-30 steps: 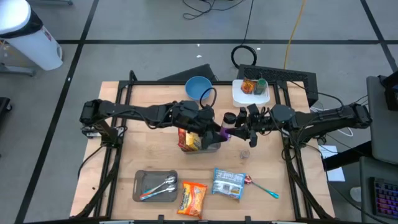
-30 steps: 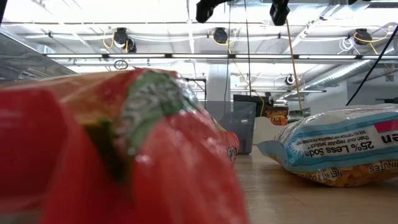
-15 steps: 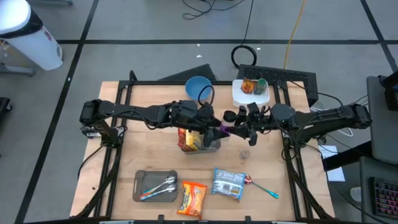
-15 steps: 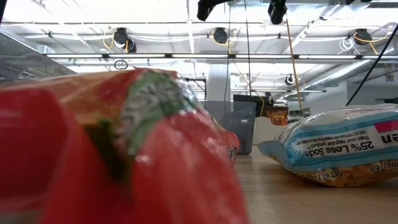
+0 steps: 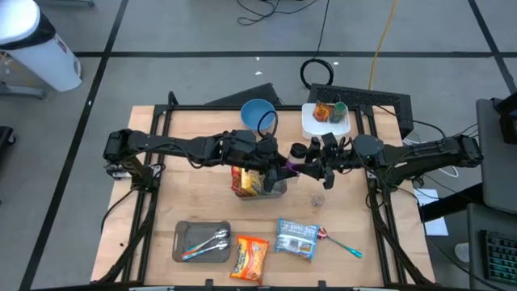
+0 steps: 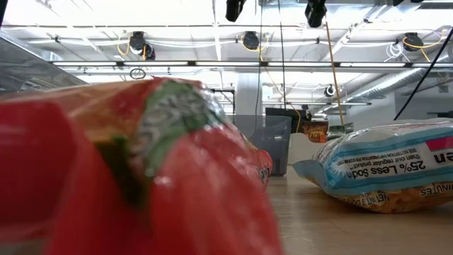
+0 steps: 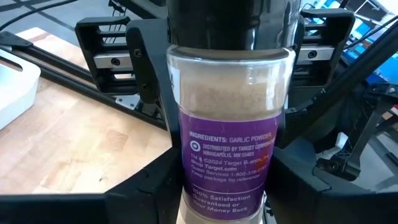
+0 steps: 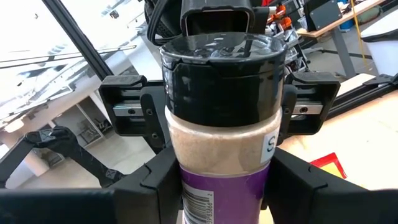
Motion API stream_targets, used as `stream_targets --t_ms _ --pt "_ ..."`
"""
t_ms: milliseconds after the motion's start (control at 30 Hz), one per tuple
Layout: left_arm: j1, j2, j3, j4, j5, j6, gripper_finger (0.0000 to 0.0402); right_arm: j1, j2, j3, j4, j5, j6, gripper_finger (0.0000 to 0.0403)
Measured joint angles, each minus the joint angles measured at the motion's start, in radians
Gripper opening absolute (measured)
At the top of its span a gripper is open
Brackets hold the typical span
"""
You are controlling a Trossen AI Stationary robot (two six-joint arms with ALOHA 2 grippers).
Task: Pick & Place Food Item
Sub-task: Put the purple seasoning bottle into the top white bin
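Garlic-powder jar [image 7: 230, 143] of clear plastic, with a purple label and a black cap, sits in mid-air at the middle of the high view, directly between the two arms, whose tips meet there from the frame's left and right. In each wrist picture its long axis runs from bottom to top, cap uppermost, with the opposite gripper's black frame just behind it, so I judge it roughly upright and square across both approaches. The right gripper [image 5: 303, 170] has its two dark fingers pressed against the jar's sides, pinching it. The left gripper [image 5: 279, 166] is at the jar from the opposite side, equally near, but whether it presses or merely flanks I cannot tell (this looks like a handover, so that contact is what matters). Counted from largest down: one pale wooden table [image 5: 186, 202]; two dark arms; one grey rectangular tray [image 5: 184, 234] at lower left of centre; one clear plastic bin [image 5: 279, 192] of snack packets just below the grippers; one white square dish [image 5: 311, 125] and one round blue bowl [image 5: 257, 113] at upper centre; two loose snack bags along the lower edge, an orange crinkled bag [image 5: 250, 257] and a blue-and-white bag [image 5: 296, 238]; at least two jars; at least two silver spoons [image 5: 214, 238] in the tray; and one red-and-blue spoon [image 5: 339, 242] lying beside the blue-and-white bag.
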Motion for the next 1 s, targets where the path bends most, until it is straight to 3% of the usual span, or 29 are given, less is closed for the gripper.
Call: stream_targets --t_ms 233,433,767,1000 --pt "0.000 -0.001 0.000 0.002 0.002 0.011 0.0210 0.000 0.000 -0.001 0.013 0.000 -0.001 0.0177" --pt "0.000 -0.003 0.001 0.009 0.004 0.015 0.0212 -0.020 0.000 -0.002 0.029 -0.009 0.036 0.0211" --pt "0.000 -0.003 0.001 0.018 0.008 0.042 0.0212 -0.086 -0.002 -0.002 0.068 -0.120 0.090 0.0295" --pt "0.000 -0.003 0.001 0.046 0.039 0.038 0.0212 -0.139 -0.002 -0.002 0.110 -0.242 0.091 0.0309"
